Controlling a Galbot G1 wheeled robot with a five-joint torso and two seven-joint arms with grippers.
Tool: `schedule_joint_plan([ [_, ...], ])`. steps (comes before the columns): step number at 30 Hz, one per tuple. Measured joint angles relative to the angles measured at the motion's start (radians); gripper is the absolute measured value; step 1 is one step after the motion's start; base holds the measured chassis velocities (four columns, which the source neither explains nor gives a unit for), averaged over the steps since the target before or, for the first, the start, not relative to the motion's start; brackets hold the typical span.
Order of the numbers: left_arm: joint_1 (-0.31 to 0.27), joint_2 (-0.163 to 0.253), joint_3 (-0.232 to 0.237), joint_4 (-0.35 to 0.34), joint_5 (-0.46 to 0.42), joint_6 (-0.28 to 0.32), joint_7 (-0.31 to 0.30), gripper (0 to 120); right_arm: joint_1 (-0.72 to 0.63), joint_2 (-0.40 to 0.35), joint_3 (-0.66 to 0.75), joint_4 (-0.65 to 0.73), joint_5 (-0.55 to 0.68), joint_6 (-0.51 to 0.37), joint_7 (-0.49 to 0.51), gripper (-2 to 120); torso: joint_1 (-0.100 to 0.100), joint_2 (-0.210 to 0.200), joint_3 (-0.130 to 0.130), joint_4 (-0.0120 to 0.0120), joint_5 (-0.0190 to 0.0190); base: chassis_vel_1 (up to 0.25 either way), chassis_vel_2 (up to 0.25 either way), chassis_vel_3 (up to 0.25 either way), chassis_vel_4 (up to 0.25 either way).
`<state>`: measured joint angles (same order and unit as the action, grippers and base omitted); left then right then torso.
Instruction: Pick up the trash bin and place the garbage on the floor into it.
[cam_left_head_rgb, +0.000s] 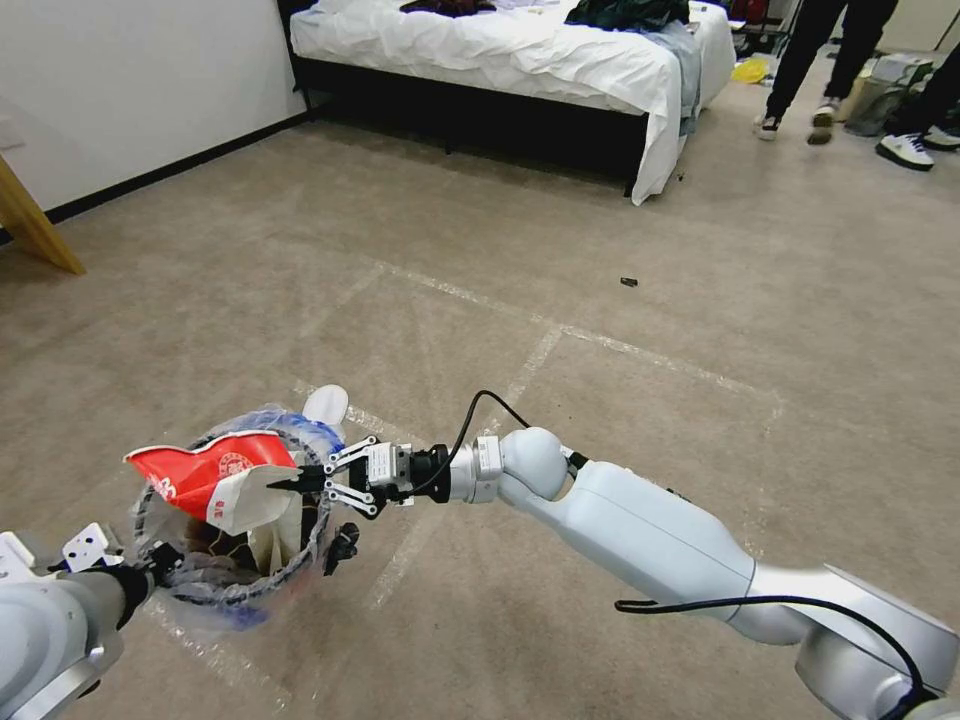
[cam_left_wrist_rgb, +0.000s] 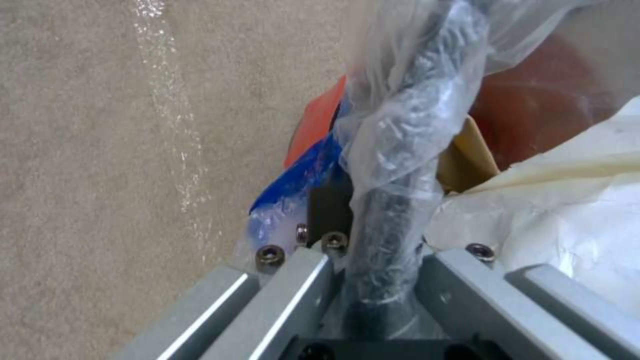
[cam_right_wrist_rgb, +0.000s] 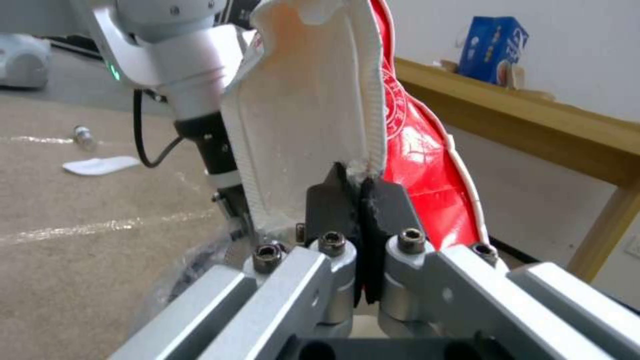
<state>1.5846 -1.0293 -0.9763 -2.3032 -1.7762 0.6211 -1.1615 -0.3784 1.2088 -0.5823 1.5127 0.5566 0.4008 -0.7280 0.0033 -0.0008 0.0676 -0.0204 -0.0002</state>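
Observation:
The trash bin (cam_left_head_rgb: 240, 560), lined with a crinkly clear bag, hangs above the floor (cam_left_head_rgb: 560, 300) at the lower left. My left gripper (cam_left_head_rgb: 160, 562) is shut on its rim (cam_left_wrist_rgb: 393, 200); the carpet (cam_left_wrist_rgb: 533, 110) shows behind. Brown and white paper (cam_left_wrist_rgb: 567, 210) lie inside. My right gripper (cam_left_head_rgb: 290, 483) is shut on a crushed red-and-white paper cup (cam_left_head_rgb: 215, 475), holding it by its edge (cam_right_wrist_rgb: 363, 172) over the bin's mouth. More garbage lies on the carpet: a white piece (cam_left_head_rgb: 326, 405) just beyond the bin, and a white piece (cam_right_wrist_rgb: 100, 165) and a small bottle (cam_right_wrist_rgb: 83, 136) in the right wrist view.
A bed (cam_left_head_rgb: 520, 60) with white sheets stands at the back. A wooden leg (cam_left_head_rgb: 30, 225) is at the far left, and a wooden table (cam_right_wrist_rgb: 533, 125) carries a blue box (cam_right_wrist_rgb: 493, 47). A small dark scrap (cam_left_head_rgb: 628, 282) lies on the carpet among pale tape lines (cam_left_head_rgb: 600, 335).

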Motion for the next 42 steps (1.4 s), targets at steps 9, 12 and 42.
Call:
schedule_joint_plan([
  [9,0.009,-0.013,-0.003,-0.014,0.004,0.001,0.0,0,0.022,0.019,-0.01,-0.031,-0.002,0.004,0.001,0,0.0,0.0,0.0,0.0001,0.0,0.0,0.0,0.0,0.0],
  [12,0.012,-0.015,-0.003,-0.02,0.004,0.001,0.001,0,0.024,0.027,-0.011,-0.046,-0.003,0.008,0.001,0,0.0,0.0,0.0,0.0,0.0,0.0,0.0,0.0,0.0],
  [42,0.043,-0.018,-0.027,-0.05,-0.007,0.012,-0.01,0,0.035,0.056,-0.03,-0.131,-0.066,0.064,0.014,10,0.0,0.0,0.0,0.0,0.0,0.0,0.0,0.0,0.0],
])
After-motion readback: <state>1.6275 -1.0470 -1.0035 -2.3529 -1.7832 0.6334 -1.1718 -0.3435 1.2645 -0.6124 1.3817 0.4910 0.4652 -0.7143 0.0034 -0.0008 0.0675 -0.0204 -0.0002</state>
